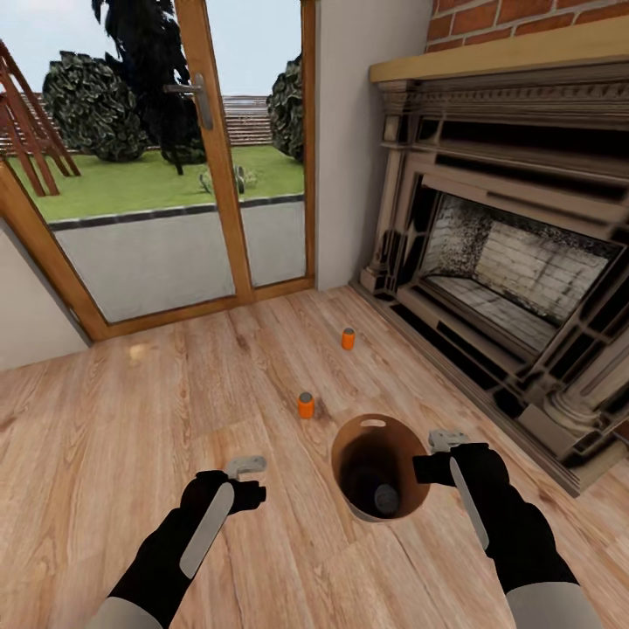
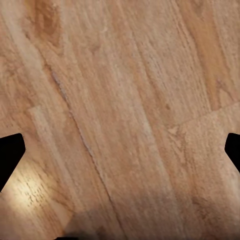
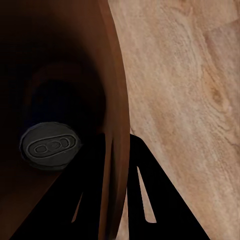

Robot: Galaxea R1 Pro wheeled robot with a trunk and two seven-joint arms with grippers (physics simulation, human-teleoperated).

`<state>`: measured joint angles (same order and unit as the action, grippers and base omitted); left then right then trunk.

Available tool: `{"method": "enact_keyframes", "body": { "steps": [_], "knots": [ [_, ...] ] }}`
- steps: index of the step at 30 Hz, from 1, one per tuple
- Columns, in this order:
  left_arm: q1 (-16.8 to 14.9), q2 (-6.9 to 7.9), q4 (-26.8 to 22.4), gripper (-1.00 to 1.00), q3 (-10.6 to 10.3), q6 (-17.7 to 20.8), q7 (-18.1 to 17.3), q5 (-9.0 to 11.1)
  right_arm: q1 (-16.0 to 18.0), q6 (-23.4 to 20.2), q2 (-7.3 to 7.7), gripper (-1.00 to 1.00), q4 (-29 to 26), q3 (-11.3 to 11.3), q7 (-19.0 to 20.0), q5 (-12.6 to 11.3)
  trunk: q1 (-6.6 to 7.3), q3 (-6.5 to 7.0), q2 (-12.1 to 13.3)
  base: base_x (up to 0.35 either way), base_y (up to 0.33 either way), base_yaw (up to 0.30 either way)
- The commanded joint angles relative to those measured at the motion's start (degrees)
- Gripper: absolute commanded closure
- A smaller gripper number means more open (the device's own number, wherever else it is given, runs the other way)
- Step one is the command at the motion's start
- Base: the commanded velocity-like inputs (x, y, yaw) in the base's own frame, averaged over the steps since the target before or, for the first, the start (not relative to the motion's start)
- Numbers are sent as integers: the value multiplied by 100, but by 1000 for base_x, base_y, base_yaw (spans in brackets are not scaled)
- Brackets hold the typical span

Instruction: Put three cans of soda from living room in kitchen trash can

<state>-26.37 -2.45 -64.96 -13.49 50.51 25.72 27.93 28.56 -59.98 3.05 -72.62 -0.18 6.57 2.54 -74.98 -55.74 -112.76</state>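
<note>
Our left pincer (image 1: 248,463) hangs spread and empty over the plank floor (image 1: 131,419). Ahead of it stand two orange cans (image 1: 306,404). Our right pincer (image 1: 434,454) pinches the rim of the tash can (image 1: 349,437); inside, a third can (image 3: 50,146) shows only its grey top.
</note>
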Motion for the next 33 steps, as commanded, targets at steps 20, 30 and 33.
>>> {"method": "enact_keyframes", "body": {
  "steps": [20,30,33],
  "knots": [
    [0,13,11,-100,-4,-3,20,-20,1,-2,224,100,2,-6,28,-79,0,174,0,0,0,79],
    [0,-2,10,-100,-23,-6,21,-31,1,-2,222,100,2,-6,25,-79,0,261,0,0,0,79],
    [0,-11,10,-100,-33,-6,21,-32,1,-2,222,100,2,-2,23,-79,0,287,0,0,0,79]
  ]
}}
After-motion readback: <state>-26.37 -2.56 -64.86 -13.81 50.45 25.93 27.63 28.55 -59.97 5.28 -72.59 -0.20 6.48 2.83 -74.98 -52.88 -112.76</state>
